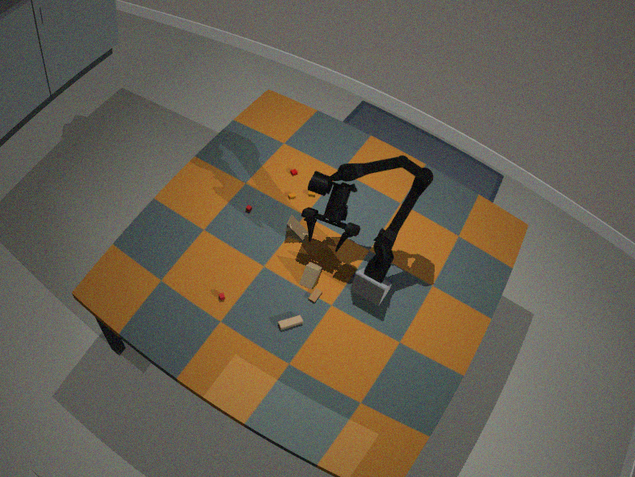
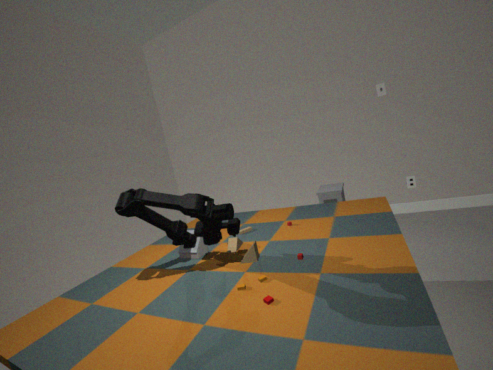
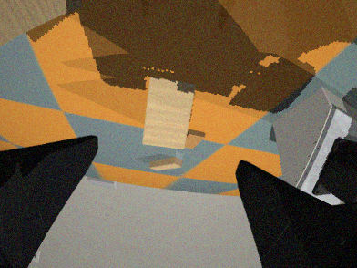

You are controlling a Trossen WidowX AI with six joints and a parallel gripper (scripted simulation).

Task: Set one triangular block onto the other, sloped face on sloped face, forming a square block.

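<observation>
One wooden triangular block (image 1: 296, 228) (image 2: 250, 254) (image 3: 27, 15) stands on the checkered table (image 1: 204, 261), a triangular end showing in the exterior view. The other triangular block (image 1: 310, 276) (image 2: 233, 244) (image 3: 168, 114) stands apart from it, nearer the small wooden pieces; which way its slope faces is hard to tell. My gripper (image 1: 323, 245) (image 3: 168, 156) is open wide and empty, raised above the table between the arm base and the first block. In the wrist view the second block shows beyond and between the fingertips. In the exterior view the fingers are mostly hidden.
A small wooden piece (image 1: 315, 295) and a longer wooden piece (image 1: 290, 322) (image 3: 166, 164) lie past the second block. Red cubes (image 1: 293, 171) (image 1: 248, 208) (image 1: 221, 297) and yellow pieces (image 1: 292, 196) (image 1: 312, 194) are scattered about. The arm's grey base (image 1: 370, 288) (image 3: 300, 132) stands beside the blocks.
</observation>
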